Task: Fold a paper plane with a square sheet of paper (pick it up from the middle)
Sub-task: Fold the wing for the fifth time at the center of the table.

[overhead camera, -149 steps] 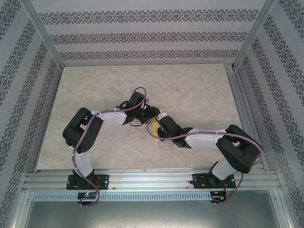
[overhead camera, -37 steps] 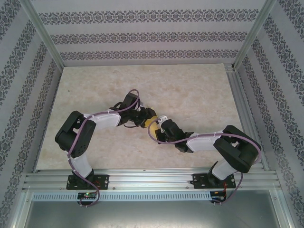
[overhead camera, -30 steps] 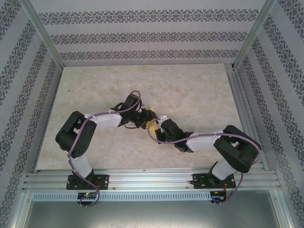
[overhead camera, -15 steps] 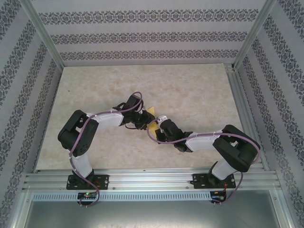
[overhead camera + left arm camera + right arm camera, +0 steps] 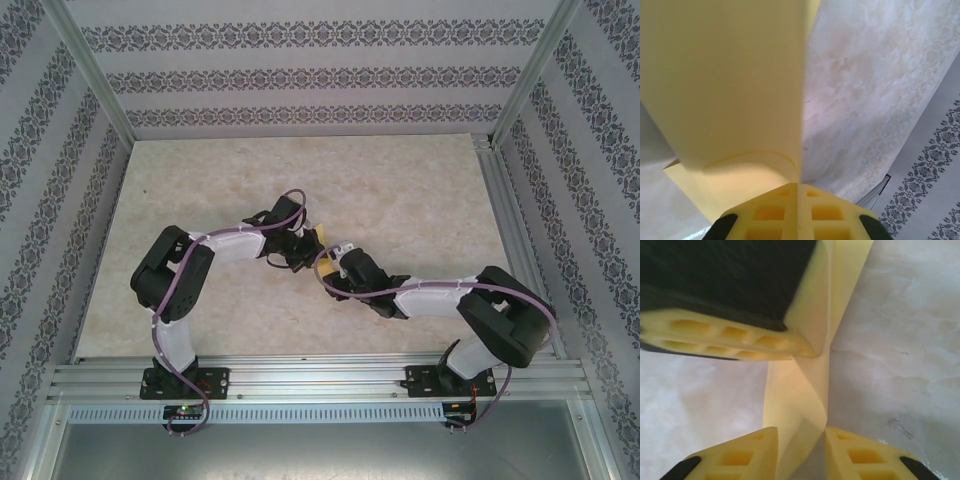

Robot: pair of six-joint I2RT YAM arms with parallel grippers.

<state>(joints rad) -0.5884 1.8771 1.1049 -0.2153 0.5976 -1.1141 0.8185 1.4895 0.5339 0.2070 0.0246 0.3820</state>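
The square sheet of paper [image 5: 313, 238] is held off the table mid-scene, bent into a fold, with only small pale-yellow patches showing between the two arms. My left gripper [image 5: 799, 197] is shut on the paper's folded edge, and the sheet [image 5: 725, 80] rises from the pinch as a broad yellow wall. In the right wrist view the left arm's yellow fingers [image 5: 740, 337] clamp the paper [image 5: 805, 385] from above. My right gripper [image 5: 801, 452] stands open just below, and the curled fold hangs in the gap between its fingers. From above, the left gripper [image 5: 302, 248] and right gripper [image 5: 331, 263] nearly touch.
The pale marbled table [image 5: 400, 190] spreads around both arms. Patterned walls and an aluminium frame [image 5: 500, 190] enclose it. The frame rail [image 5: 320, 378] with the arm bases runs along the near edge.
Both grippers have drawn closer together over the paper. The left arm's elbow has swung right. Less yellow shows from above than five seconds ago, as the sheet is now more folded.
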